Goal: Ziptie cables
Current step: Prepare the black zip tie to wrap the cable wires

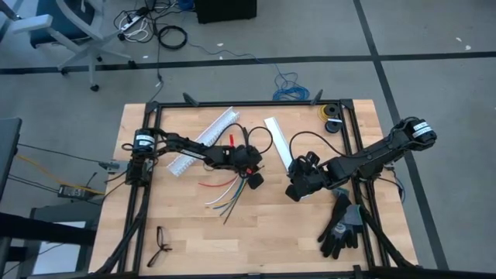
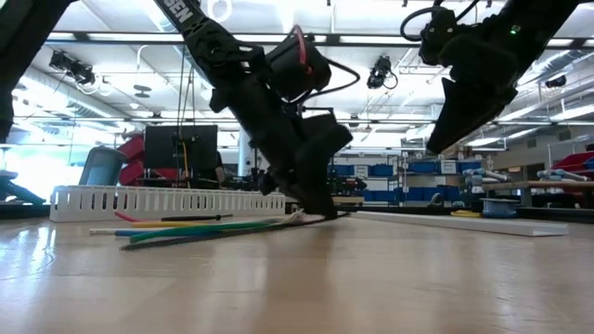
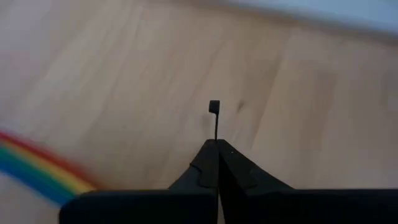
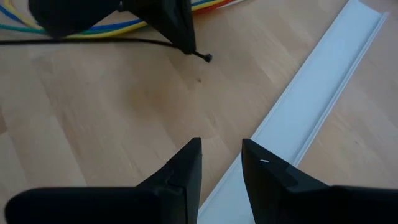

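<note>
Overhead straight down, table-level sideways, two close wrist views; all sharing the wooden table (image 1: 186, 225).

Noted cables (image 1: 225, 194) in red, green, blue, yellow and white. Found pale wooden table (image 1: 271, 232), black frame. Recorded white slotted channel (image 1: 203, 139), plain white channel (image 4: 323, 81), thin black strip (image 3: 215, 121), black-and-grey gloves (image 1: 341, 225), dark grippers.

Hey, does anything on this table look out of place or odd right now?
Nothing looks damaged or spilled. One stray: a pair of black gloves lies at the table's near right edge, apart from the cables and the two white channels, and no gripper is near it.
</note>
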You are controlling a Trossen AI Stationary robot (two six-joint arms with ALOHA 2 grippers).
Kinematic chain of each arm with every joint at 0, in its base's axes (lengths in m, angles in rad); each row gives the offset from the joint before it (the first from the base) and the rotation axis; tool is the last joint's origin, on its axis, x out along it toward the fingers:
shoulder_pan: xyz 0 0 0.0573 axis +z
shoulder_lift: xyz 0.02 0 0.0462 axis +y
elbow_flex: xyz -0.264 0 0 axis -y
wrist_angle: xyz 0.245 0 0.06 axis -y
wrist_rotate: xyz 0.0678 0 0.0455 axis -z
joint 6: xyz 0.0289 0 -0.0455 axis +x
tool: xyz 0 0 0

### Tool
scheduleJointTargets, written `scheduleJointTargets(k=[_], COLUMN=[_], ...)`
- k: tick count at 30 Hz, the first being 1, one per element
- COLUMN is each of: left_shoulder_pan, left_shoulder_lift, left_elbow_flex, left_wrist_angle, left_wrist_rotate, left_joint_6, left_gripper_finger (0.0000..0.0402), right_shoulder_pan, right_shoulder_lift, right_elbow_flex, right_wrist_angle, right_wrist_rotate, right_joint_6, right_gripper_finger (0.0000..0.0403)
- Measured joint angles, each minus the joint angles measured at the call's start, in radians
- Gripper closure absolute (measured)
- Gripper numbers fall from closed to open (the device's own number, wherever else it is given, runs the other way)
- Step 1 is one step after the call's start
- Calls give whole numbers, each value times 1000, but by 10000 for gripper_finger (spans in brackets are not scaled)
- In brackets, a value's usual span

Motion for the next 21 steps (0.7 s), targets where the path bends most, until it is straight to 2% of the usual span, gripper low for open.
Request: scheduleJointTargets(k=[7, 11, 15, 17, 21], left_shoulder_pan=[0, 0, 0, 0, 0], left_shoulder_lift=[-36, -101, -193, -237, -274], left_elbow_flex=[0, -30, -133, -216, -408], left_wrist_angle=[147, 211, 327, 457, 867], left_wrist_rotate=[-2, -3, -3, 5, 45], left_joint_6=[71, 106, 127, 119, 93], left_gripper_finger=[400, 401, 401, 401, 401], right_shoulder_pan=[1, 22, 50, 58, 43], right_shoulder_lift=[4, 7, 7, 7, 11], right_elbow_flex=[-23, -132, -260, -311, -391], right_wrist_angle=[42, 210, 427, 568, 896], right_wrist_rotate=[58, 79, 79, 71, 52], right_joint_6=[28, 39, 68, 48, -83], right_gripper_finger=[302, 302, 302, 302, 304])
